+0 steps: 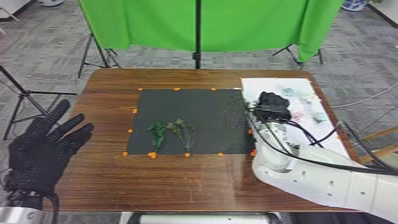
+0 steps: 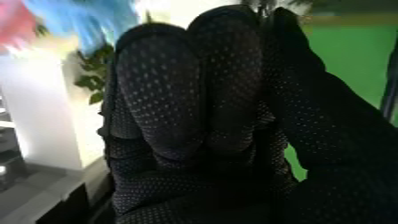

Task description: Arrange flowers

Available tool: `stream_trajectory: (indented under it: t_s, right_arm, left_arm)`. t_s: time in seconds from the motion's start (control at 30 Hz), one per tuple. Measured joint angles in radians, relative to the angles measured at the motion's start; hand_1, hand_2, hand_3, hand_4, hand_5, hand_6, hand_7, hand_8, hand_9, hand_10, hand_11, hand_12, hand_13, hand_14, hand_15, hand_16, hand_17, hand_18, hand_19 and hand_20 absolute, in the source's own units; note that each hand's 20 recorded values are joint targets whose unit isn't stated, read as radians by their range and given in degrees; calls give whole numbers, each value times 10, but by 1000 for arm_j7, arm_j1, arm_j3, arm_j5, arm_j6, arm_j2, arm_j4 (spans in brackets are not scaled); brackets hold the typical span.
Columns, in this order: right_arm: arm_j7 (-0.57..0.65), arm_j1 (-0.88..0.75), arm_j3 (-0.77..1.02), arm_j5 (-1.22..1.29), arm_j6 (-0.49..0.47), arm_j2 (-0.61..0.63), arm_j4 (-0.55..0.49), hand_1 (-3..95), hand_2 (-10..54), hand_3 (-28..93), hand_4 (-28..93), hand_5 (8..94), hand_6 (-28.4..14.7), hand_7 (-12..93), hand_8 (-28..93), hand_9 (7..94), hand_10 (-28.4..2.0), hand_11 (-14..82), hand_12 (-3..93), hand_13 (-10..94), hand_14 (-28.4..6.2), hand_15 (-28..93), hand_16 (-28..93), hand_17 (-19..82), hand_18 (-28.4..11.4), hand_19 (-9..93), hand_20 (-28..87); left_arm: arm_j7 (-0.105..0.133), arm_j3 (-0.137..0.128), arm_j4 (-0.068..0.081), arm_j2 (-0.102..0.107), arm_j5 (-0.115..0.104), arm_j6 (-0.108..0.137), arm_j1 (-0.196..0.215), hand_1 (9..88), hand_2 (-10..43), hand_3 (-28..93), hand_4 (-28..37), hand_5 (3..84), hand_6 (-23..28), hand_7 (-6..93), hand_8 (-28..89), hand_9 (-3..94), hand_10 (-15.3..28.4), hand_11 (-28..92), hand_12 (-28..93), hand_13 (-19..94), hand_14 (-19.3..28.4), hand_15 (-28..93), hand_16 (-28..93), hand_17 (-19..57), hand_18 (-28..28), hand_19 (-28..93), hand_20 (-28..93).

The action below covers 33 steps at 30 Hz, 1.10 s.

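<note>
The right hand [image 1: 273, 106], its fingers closed round a thin sprig [image 1: 235, 108], is over the white sheet [image 1: 266, 82] with its flowers [image 1: 289, 92]. 2 green sprigs [image 1: 158, 134] lie on the black mat [image 1: 178, 106]. The left hand [image 1: 40, 152], fingers open, is beside the table [image 1: 111, 112].

From mat centre: room to pass over black mat [image 1: 169, 102] toward 10 o'clock, over table [image 1: 169, 187] at 6. In way: green sprigs [image 1: 158, 131] near 7, greenery [image 1: 234, 110] and right hand [image 1: 272, 106] between 2 and 3, right arm [image 1: 333, 180] at 4.
</note>
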Motion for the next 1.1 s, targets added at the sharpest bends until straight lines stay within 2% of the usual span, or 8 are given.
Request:
stream_trajectory:
  t_s: [0.13, 0.37, 0.73, 1.1]
  right_arm:
    - [10, 26, -16, -30, 44, 3, -6, 526, -95, 730, -283, 914, -9, 193, 89, 937, -92, 415, 137, 895, -62, 578, 199, 392, -206, 932, 21]
    - [9, 45, 1, -34, 42, 8, -56, 530, -95, 734, -281, 919, -15, 190, 96, 937, -92, 428, 134, 899, -65, 587, 200, 391, -209, 932, 42]
    - [-2, 20, 41, -56, 52, 8, -218, 534, -95, 730, -265, 925, -21, 184, 103, 937, -95, 437, 132, 901, -67, 595, 200, 388, -215, 932, 70]
    - [-10, 9, 43, -77, 71, -36, -262, 534, -95, 730, -252, 929, -25, 181, 112, 937, -98, 442, 130, 903, -69, 601, 199, 385, -219, 932, 85]
  left_arm:
    - [0, 4, 0, 2, 1, 0, -3, 189, 73, 744, -283, 259, 44, 152, -107, 237, 177, 189, 128, 161, 258, 443, -54, -152, 228, 467, 221]
    - [-4, 5, 0, 4, 2, 0, -11, 191, 71, 746, -283, 259, 44, 152, -107, 237, 176, 191, 128, 161, 258, 442, -54, -152, 229, 468, 220]
    - [-30, 4, 0, 8, 9, -3, -25, 192, 71, 746, -283, 260, 45, 151, -106, 237, 177, 190, 127, 160, 258, 443, -54, -152, 229, 469, 219]
    - [-46, 4, 0, 12, 13, -11, -42, 193, 72, 746, -283, 259, 44, 152, -106, 236, 175, 192, 127, 160, 258, 444, -54, -152, 229, 469, 219]
